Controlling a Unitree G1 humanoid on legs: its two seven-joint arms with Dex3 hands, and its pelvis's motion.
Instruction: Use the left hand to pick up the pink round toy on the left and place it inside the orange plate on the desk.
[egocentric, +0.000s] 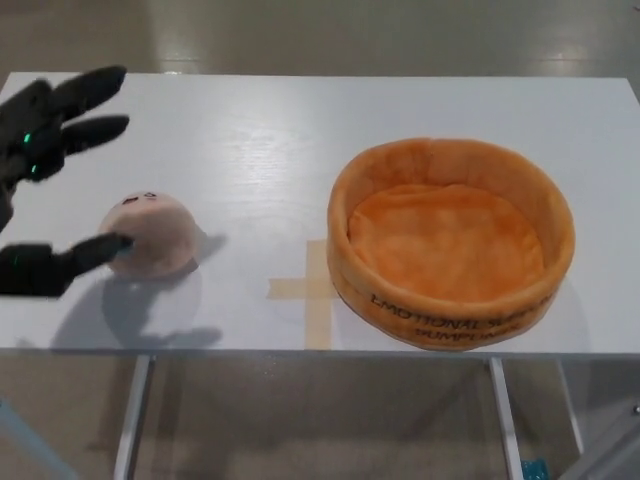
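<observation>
The pink round toy (153, 232), a soft dome with a small face on top, rests on the left part of the white desk (260, 140). My left hand (45, 170) hovers over the desk's left edge, open, with two fingers spread up and back and the thumb (70, 262) reaching toward the toy's near-left side. Whether the thumb touches the toy I cannot tell. The orange plate (545, 205), a plush round bowl with black lettering on its front wall, sits at the right with nothing inside. My right hand does not show.
A tan tape cross (312, 290) is stuck on the desk between toy and plate, near the front edge. Grey metal legs (130, 420) show below the desk, over a shiny floor.
</observation>
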